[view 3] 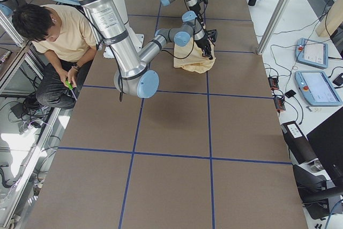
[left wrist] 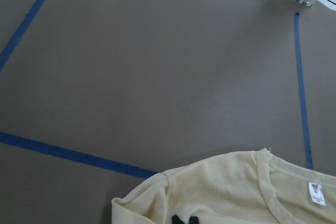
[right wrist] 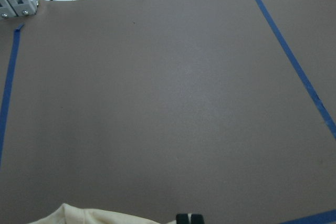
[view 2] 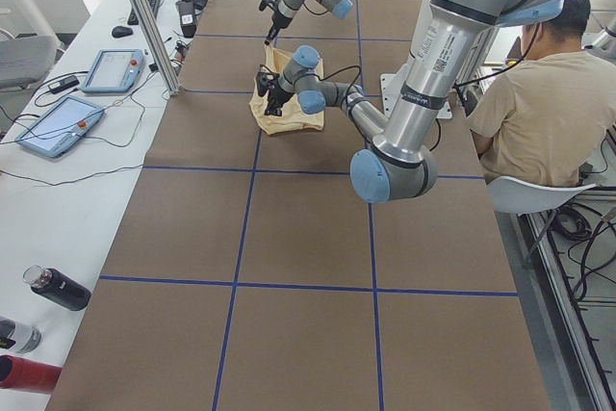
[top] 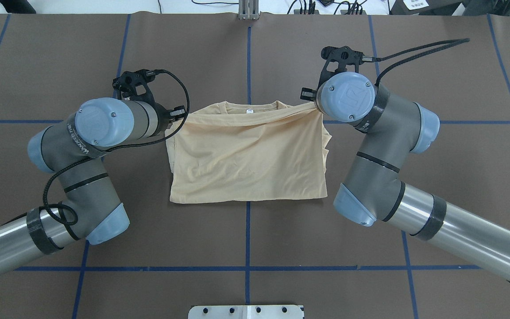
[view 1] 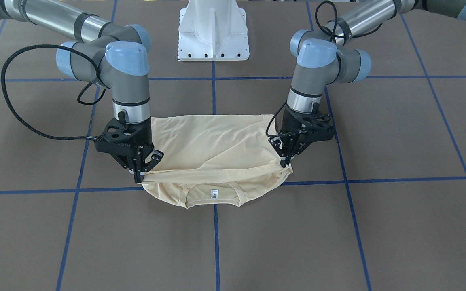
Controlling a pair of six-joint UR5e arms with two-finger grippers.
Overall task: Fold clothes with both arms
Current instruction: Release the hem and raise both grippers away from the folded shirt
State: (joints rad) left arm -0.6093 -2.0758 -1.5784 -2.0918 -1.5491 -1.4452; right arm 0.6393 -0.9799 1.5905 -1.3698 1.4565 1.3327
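**A:** So, where is the T-shirt lying?

**B:** Flat on the brown table, between the two arms and in front of the white pedestal base. It sits across the middle blue tape line. It is doubled over. The fold is on the robot's side, and the collar with its small white neck label is on the far side.

**A:** What is the left gripper doing?

**B:** It points down at the corner of the top layer on its own side, and its fingers are pressed together on the cloth edge. In the left wrist view the black fingertips sit close together at the bottom of the picture, right over the cream fabric beside the collar.

**A:** And the right gripper?

**B:** It does the same at the opposite corner, pinched closed on the top layer's edge. In its wrist view the fingertips are together too, with a bit of shirt showing low at the left.

**A:** How does the held edge run?

**B:** It is stretched from one gripper to the other, just on the robot's side of the collar, so the neckline and label stay uncovered. I cannot tell whether that edge touches the layer below.
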